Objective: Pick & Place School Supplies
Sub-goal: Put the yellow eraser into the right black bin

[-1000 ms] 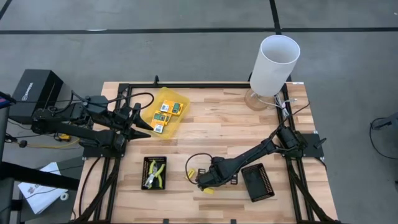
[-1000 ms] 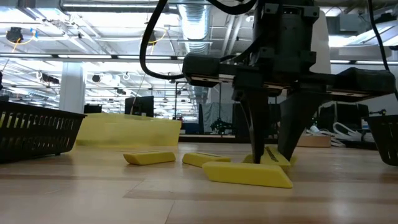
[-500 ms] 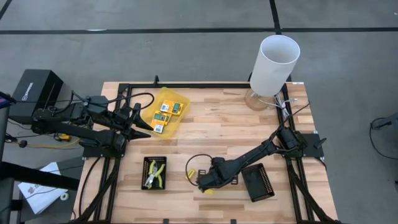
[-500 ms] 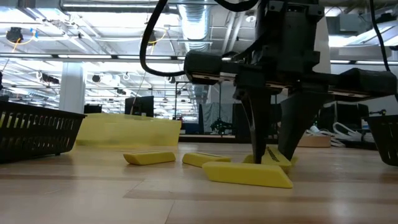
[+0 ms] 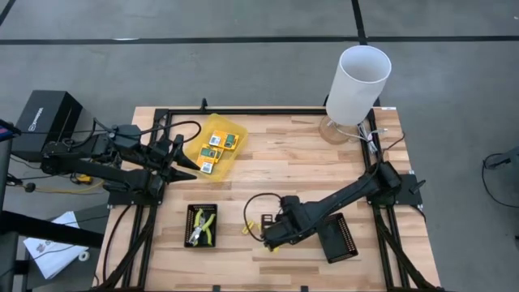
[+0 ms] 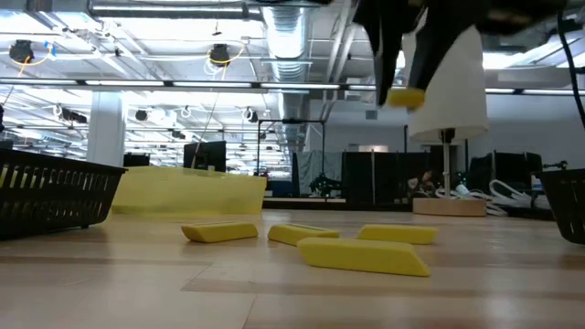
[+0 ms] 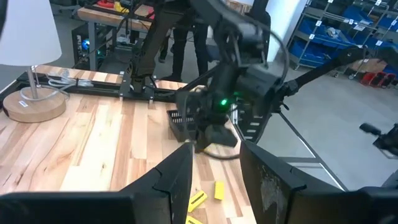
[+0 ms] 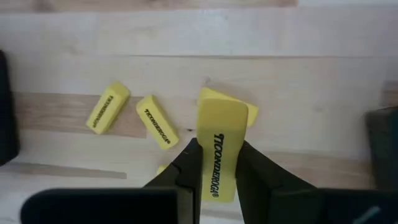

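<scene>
white lamp (image 5: 358, 81), black trays (image 5: 336, 236), perhaps yellow bin (image 5: 216, 145)

Even overhead light is falling on the wooden table (image 5: 268, 162), casting only soft shadows. Bright ceiling strip lights (image 6: 164, 85) are glaring across the room behind. The nearest table boards are blurring out of focus.

The high view looks straight down over the whole counter (image 5: 268, 154). The low view sits at counter level, facing the room. Each wrist view looks past its own fingers (image 8: 186, 168); the yellow pieces (image 8: 153, 121) probably appear in all.
</scene>
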### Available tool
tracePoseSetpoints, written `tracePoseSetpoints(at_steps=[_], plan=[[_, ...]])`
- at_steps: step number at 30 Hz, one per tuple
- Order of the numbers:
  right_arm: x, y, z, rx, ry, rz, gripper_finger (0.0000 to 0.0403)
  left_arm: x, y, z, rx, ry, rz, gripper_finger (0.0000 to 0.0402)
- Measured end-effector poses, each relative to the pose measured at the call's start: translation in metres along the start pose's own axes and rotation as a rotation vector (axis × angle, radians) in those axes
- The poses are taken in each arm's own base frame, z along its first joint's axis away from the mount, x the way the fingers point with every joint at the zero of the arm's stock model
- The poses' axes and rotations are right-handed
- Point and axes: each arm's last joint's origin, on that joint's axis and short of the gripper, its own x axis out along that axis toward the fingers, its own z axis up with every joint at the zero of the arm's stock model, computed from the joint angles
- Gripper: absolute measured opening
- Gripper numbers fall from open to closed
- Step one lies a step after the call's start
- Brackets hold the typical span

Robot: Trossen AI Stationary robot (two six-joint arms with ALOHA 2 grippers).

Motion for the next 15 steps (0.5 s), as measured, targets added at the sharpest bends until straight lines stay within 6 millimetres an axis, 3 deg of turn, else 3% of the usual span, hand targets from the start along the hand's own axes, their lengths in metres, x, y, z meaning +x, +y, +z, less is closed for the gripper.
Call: tracePoseSetpoints(at_steps=[15], plan=[[-0.063, -0.048, -0.01, -0.069, 0.079, -0.168, 0.0057, 0.0, 0.0, 0.0, 0.003, -0.001, 0.0, 0.0129]])
